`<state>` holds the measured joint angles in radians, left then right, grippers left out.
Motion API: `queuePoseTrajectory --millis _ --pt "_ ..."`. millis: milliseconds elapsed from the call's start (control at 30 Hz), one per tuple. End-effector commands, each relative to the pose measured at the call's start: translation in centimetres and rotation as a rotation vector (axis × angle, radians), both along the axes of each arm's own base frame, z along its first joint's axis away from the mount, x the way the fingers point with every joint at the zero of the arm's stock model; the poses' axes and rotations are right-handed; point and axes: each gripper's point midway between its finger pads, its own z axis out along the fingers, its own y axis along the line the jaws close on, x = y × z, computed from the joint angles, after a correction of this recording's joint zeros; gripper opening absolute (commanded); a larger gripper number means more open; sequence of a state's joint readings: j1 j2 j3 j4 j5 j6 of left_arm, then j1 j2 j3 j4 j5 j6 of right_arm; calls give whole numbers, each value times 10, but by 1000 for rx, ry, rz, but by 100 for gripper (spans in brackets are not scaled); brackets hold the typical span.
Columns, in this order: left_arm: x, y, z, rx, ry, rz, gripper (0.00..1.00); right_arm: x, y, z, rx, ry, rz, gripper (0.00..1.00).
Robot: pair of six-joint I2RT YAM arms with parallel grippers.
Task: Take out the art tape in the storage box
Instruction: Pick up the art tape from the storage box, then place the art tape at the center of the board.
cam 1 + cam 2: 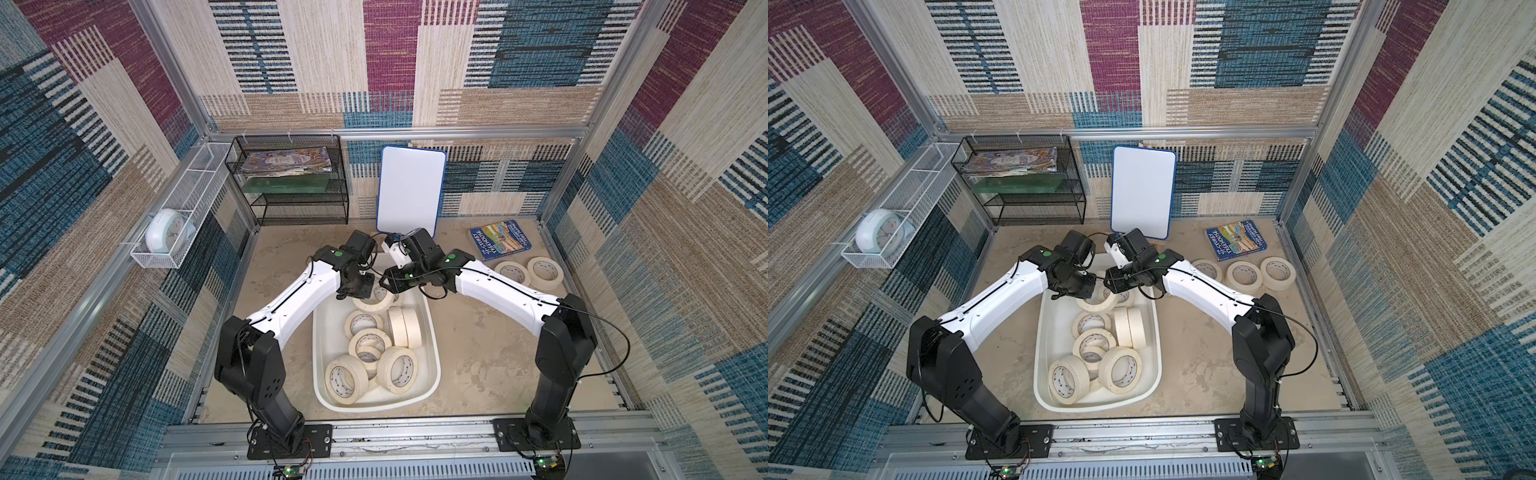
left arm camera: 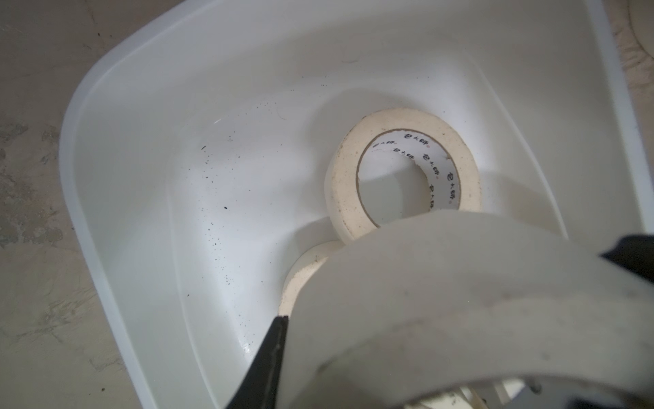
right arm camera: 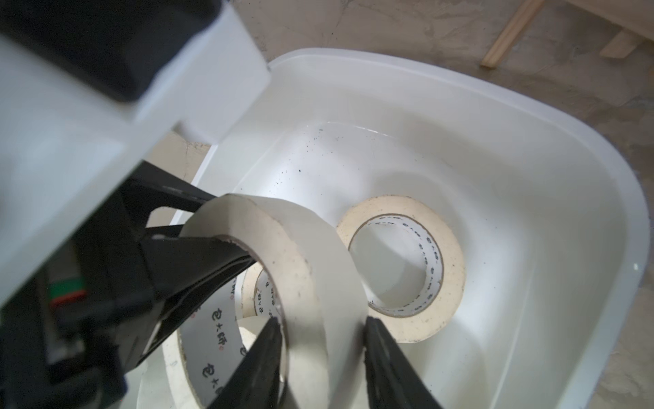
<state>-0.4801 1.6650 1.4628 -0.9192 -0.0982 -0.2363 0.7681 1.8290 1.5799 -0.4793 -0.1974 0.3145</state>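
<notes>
The white storage box [image 1: 437, 365] [image 1: 1160, 353] lies between the arms and holds several cream art tape rolls [image 1: 347, 378] [image 1: 1069, 380]. Over its far end both grippers hold one tilted roll [image 1: 379, 297] [image 1: 1102, 300] [image 3: 318, 248]. My left gripper [image 1: 365, 291] [image 2: 329, 340] is shut on the ring's wall. My right gripper [image 1: 388, 286] [image 3: 323, 322] pinches it with a finger against each side. Below it another roll [image 2: 403, 173] [image 3: 403, 262] lies on the box floor. Three rolls [image 1: 1245, 276] lie on the table at the right.
A black wire shelf [image 1: 291, 178] with books stands at the back left. A white wire basket [image 1: 166, 245] with a clock hangs on the left wall. A whiteboard [image 1: 411, 191] leans at the back, and a book [image 1: 500, 239] lies at the back right.
</notes>
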Motion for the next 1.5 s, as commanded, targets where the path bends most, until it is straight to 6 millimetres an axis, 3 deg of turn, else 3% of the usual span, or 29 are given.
queuePoseTrajectory --millis 0,133,267,333,367,500,600,733,867,1067,1267,1467 --pt "3 -3 7 -18 -22 -2 16 5 0 1 -5 -17 -20 21" --pt "2 -4 12 -27 -37 -9 20 10 -1 1 -17 -34 -36 1" --pt "1 -7 22 -67 -79 -22 33 15 -3 -1 -40 -44 -53 0" --pt "-1 -11 29 -103 -110 -39 31 18 -5 -1 -49 -50 -61 0" --pt "-1 -13 35 -125 -131 -43 36 18 -5 -1 -55 -53 -65 0" --pt "-4 -12 57 -172 -222 -48 74 23 -11 -3 -79 -61 -89 0" --pt "-8 -3 72 -178 -290 -25 87 27 -18 -4 -89 -63 -106 0" --pt "-15 14 86 -161 -350 24 95 36 -39 3 -95 -82 -160 0" --pt "-23 35 91 -156 -375 82 96 52 -75 19 -99 -119 -250 0" --pt "-30 67 68 -153 -313 180 96 78 -149 35 -121 -158 -409 0" --pt "-38 81 15 -164 -188 248 97 109 -219 5 -236 -127 -544 0" --pt "-39 92 -11 -155 -158 297 96 130 -222 -34 -273 -57 -518 0"
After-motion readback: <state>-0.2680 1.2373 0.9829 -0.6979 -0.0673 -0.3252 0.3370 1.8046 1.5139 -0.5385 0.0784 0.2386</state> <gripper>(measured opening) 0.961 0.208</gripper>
